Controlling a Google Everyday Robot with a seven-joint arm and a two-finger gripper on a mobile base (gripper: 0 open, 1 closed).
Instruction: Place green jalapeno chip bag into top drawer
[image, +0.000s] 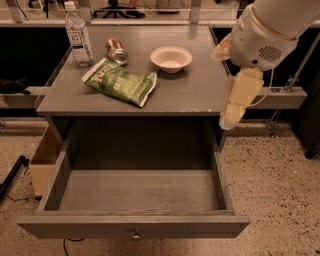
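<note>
Top drawer is sitting pulled wide open, below and in front of the green jalapeno chip bag. Its knob is facing the camera and nothing is lying inside. The bag is lying flat on the table, not yet in the drawer, with nothing touching it.

End effector is hanging pointed down, well to the right of the bag, over the table's right edge. It is wide open.

Risks, my read:
- The flat, crinkly bag is giving little to pinch, so a grasp may be slipping off or only creasing the foil.
- A low sideways approach may be shoving the bag left instead of lifting it.

White bowl is sitting behind-right of the bag, near the line from arm to bag, so it is likely getting clipped on a low sweep. Crushed can is lying just behind the bag. Water bottle is standing behind-left of the bag and may be tipping if knocked.
</note>
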